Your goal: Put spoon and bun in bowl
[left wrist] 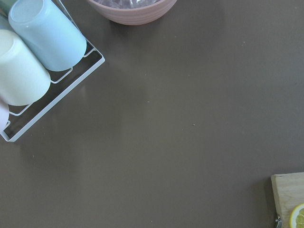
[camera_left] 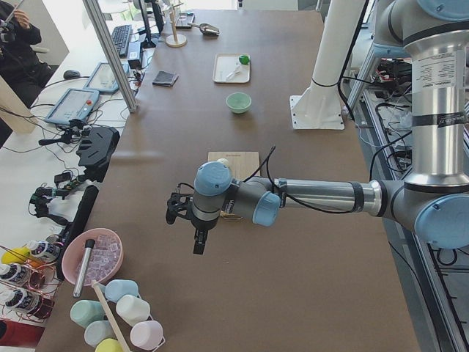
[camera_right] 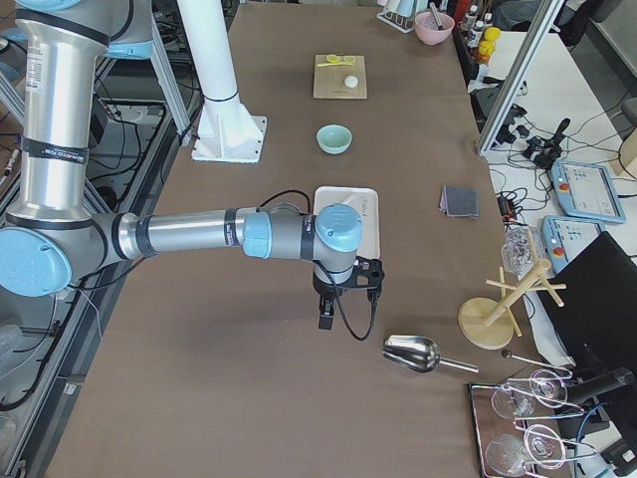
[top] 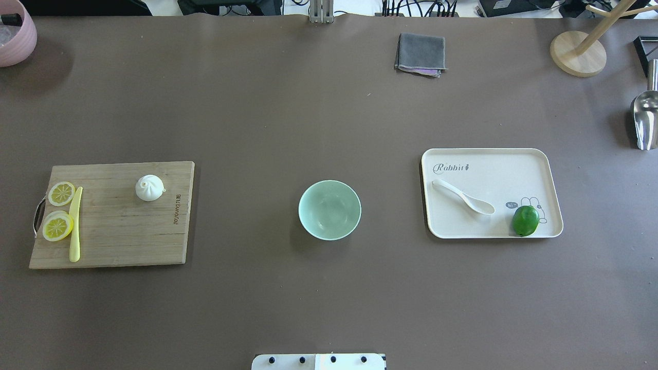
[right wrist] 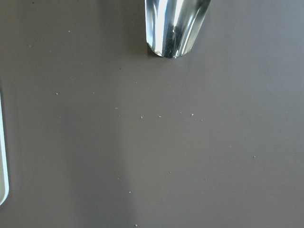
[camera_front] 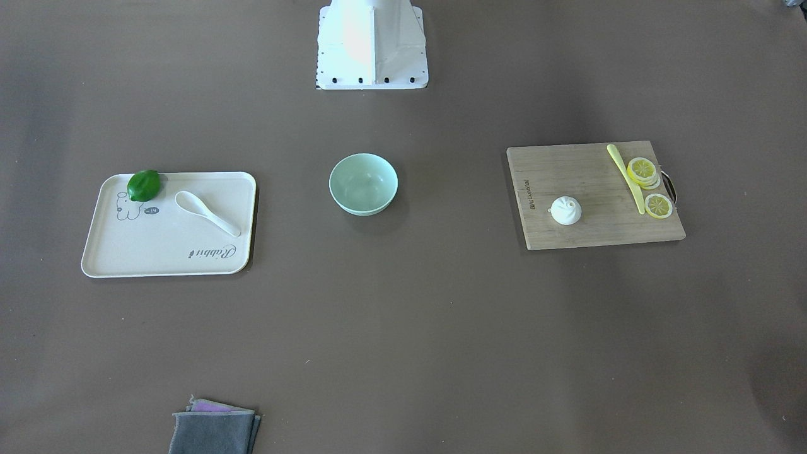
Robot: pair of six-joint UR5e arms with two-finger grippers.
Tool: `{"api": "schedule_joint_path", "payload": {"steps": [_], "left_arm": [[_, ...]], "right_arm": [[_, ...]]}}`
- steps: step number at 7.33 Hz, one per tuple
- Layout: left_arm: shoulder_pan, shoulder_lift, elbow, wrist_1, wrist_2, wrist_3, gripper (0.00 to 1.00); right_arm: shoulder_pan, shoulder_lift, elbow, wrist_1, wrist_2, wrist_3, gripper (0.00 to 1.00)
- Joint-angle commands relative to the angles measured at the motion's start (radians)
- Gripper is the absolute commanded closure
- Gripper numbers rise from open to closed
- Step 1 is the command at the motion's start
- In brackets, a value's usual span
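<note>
The white spoon [top: 462, 195] lies on a cream tray [top: 488, 152] on the right side of the overhead view. The white pleated bun [top: 149, 187] sits upright on a wooden cutting board [top: 113, 231] on the left. The mint-green bowl [top: 329, 209] stands empty at the table's middle. My left gripper [camera_left: 198, 248] hangs above the table beyond the board's outer end. My right gripper [camera_right: 324, 321] hangs beyond the tray's outer end. Both show only in the side views, so I cannot tell whether they are open or shut.
A green lime [top: 525, 220] lies on the tray. A yellow knife [top: 75, 223] and lemon slices [top: 57, 226] lie on the board. A folded grey cloth [top: 420, 54], a metal scoop [top: 645, 121], a wooden stand [top: 578, 54] and a pink bowl [top: 15, 31] sit along the table's edges.
</note>
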Motion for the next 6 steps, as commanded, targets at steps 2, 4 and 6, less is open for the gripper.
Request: {"api": "schedule_joint_path", "payload": {"steps": [2, 4, 6], "left_arm": [[0.002, 0.000, -0.010, -0.003, -0.003, 0.000, 0.02], [0.002, -0.009, -0.022, 0.004, 0.000, -0.001, 0.02], [-0.001, -0.003, -0.036, 0.002, -0.004, -0.013, 0.02]], "right_arm": [[0.000, 0.013, -0.001, -0.004, -0.006, 0.000, 0.00], [-0.003, 0.018, -0.005, 0.009, 0.010, -0.001, 0.00], [-0.055, 0.064, -0.024, -0.009, 0.001, -0.001, 0.00]]}}
